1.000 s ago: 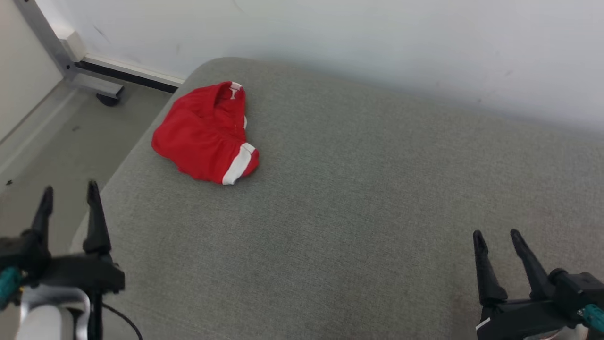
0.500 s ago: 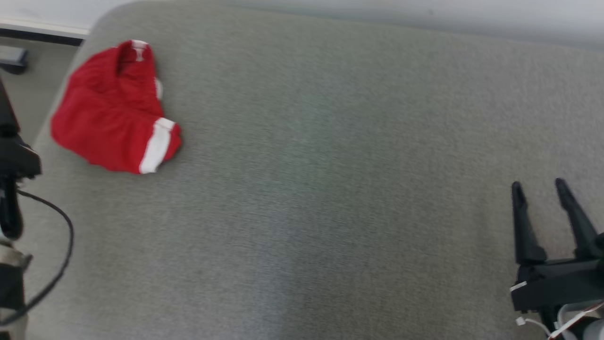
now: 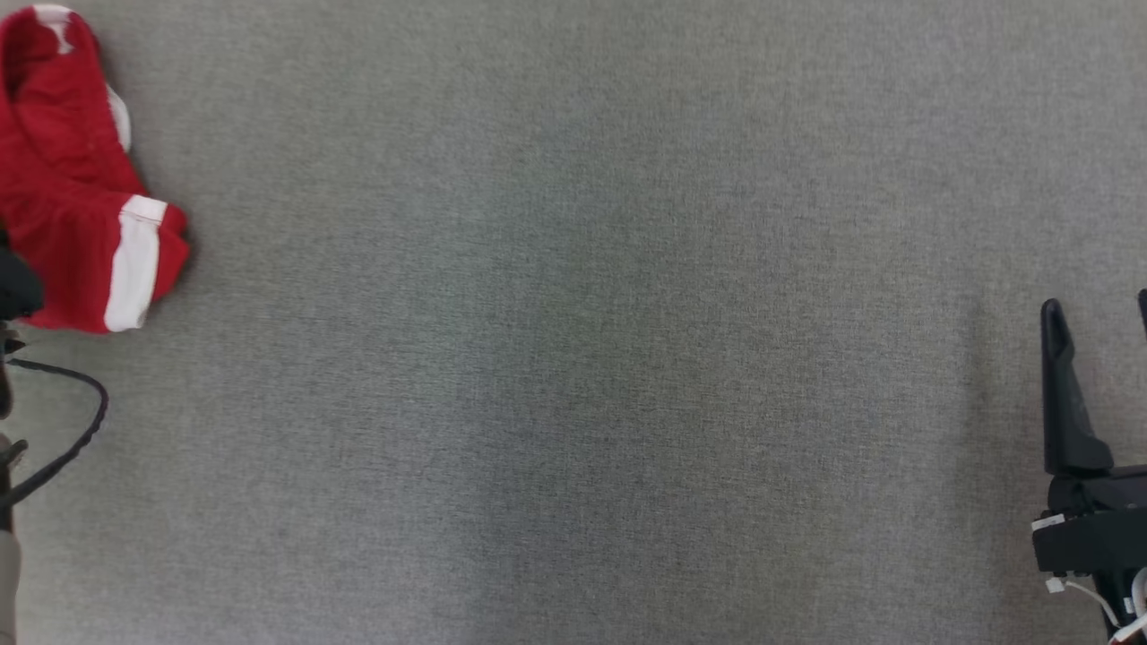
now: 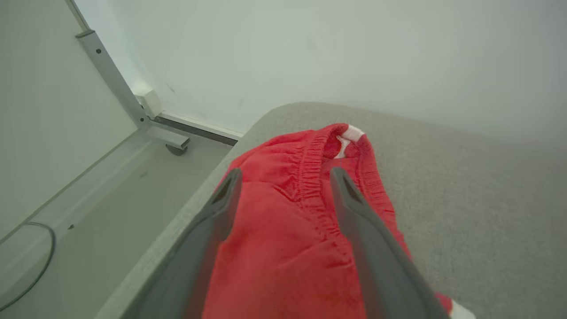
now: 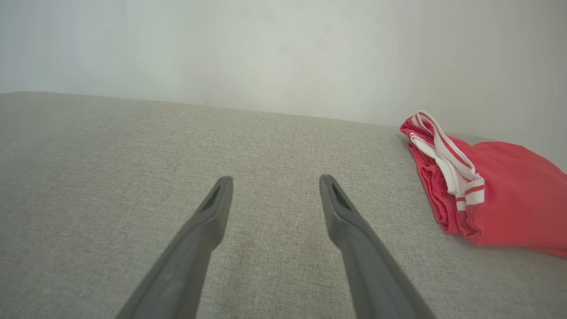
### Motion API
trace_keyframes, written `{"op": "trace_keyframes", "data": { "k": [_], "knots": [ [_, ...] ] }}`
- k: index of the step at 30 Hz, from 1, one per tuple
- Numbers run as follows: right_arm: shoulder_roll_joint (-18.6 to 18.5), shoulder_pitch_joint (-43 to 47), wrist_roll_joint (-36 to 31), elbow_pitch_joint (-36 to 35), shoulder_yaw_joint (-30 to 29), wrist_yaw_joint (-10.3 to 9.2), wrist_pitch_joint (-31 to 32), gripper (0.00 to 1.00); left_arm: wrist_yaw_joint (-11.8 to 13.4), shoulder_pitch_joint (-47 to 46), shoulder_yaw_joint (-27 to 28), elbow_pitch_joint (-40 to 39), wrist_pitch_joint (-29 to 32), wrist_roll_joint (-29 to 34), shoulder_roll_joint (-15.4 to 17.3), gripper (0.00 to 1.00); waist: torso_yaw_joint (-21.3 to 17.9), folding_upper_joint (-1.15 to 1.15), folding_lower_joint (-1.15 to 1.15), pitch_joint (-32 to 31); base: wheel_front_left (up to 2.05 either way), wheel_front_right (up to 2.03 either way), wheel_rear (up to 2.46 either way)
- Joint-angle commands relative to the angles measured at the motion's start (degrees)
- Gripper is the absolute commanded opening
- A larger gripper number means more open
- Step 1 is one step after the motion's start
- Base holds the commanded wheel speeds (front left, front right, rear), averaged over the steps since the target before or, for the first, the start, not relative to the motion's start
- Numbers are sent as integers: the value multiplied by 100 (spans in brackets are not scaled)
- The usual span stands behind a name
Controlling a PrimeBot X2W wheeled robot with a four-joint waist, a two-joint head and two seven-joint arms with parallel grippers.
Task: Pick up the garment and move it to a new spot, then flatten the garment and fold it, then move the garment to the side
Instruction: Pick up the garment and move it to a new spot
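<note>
Grey woven upholstered cushion (image 3: pixel 573 358) fills the work area, pale wall behind it. Crumpled red garment with white bands (image 3: pixel 63 206) lies at the cushion's left edge, close to its far left corner, with bare floor and a metal frame leg (image 4: pixel 110 79) beyond that edge. Left gripper (image 4: pixel 285 172): two dark fingers spread wide, nothing between them yet, poised over the garment (image 4: pixel 283 239) and framing its gathered elastic waistband; contact with the cloth cannot be told. Right gripper (image 5: pixel 275 178): equally wide, empty, above bare cushion toward the cushion's right side (image 3: pixel 1099 309). A red cloth with a white-and-red striped band (image 5: pixel 487 195) sits toward the cushion's far edge in the right wrist view; unclear whether it is the same piece. Step in hand, as judged: the first pickup, not yet made. To do it well, lower the left fingers straight onto the bunched waistband, where the cloth is thickest, and pinch through several layers. Keep the outer finger inside the cushion's left edge so it does not slip off. Lift clear before carrying toward the cushion's open middle.
</note>
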Motion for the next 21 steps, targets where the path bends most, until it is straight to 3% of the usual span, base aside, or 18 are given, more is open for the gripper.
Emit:
{"op": "trace_keyframes", "data": {
  "k": [1,14,15,16,21],
  "knots": [
    [-42,-13,-27,-50,-29,-16,25,100,-35,-97,-14,95,22,-94,11,100,-74,-1,-1,172,0,0,0],
    [-201,-93,-14,-343,23,-16,329,100,-87,-672,-670,1377,1584,-702,-60,100,25,-1,-1,198,0,0,0],
    [-200,-99,-2,-351,33,-16,333,100,-87,-694,-717,1406,1554,-683,5,31,11,-1,-1,193,0,0,0],
    [-193,-100,3,-356,41,-16,328,100,-86,-704,-777,1437,1555,-659,32,0,-6,-1,-1,181,0,0,0],
    [-88,-75,21,-251,39,-16,245,100,-61,-830,-866,1510,1001,-568,242,0,-49,-1,-1,66,0,0,0]
  ]
}}
